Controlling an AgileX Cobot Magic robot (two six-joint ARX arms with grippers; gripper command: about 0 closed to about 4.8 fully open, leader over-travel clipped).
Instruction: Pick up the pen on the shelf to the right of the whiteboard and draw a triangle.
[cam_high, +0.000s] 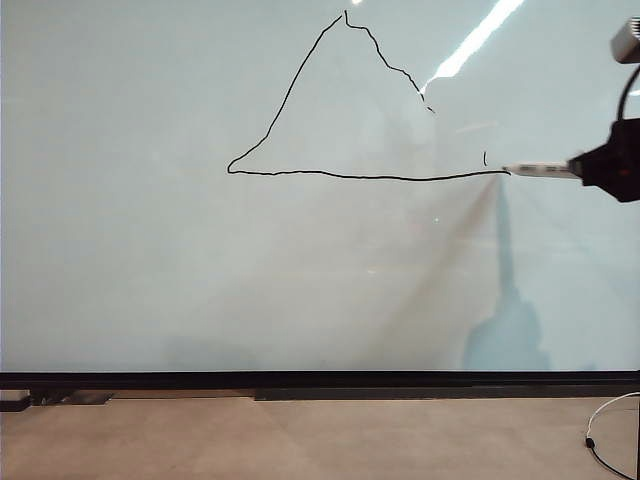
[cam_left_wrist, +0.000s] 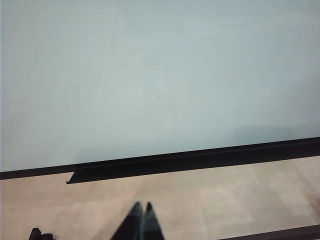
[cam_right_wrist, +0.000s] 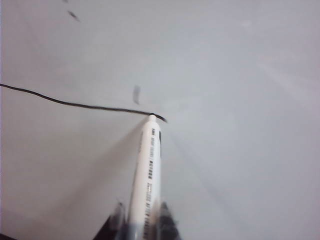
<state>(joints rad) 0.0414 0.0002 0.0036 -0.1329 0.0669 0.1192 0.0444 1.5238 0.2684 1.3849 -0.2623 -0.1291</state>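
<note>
The pen (cam_high: 540, 169) is being held by the right gripper (cam_high: 600, 168), jaws clamped narrow on the barrel's rear end, at the right edge of the ext. view. Its long axis is lying near level there, tip pointing left and being pressed against the whiteboard (cam_high: 150, 280) right at the right end of the triangle (cam_high: 340, 100) base.

The key relation: the broken right side is ending up and to the left of the tip, w/ a gap in between and one short stray tick just above the base end. So the closing stroke is probably being called for up-left from the tip, w/ the right arm the only one near.

In the right wrist view the pen (cam_right_wrist: 149, 170) tip is being shown meeting the line's end, contact the ext. view only hints at. The full outline is being shown in the ext. view alone.

The left gripper (cam_left_wrist: 141, 209) is being kept out of the ext. view, well apart from the drawing, fingertips together, nothing held.
</note>
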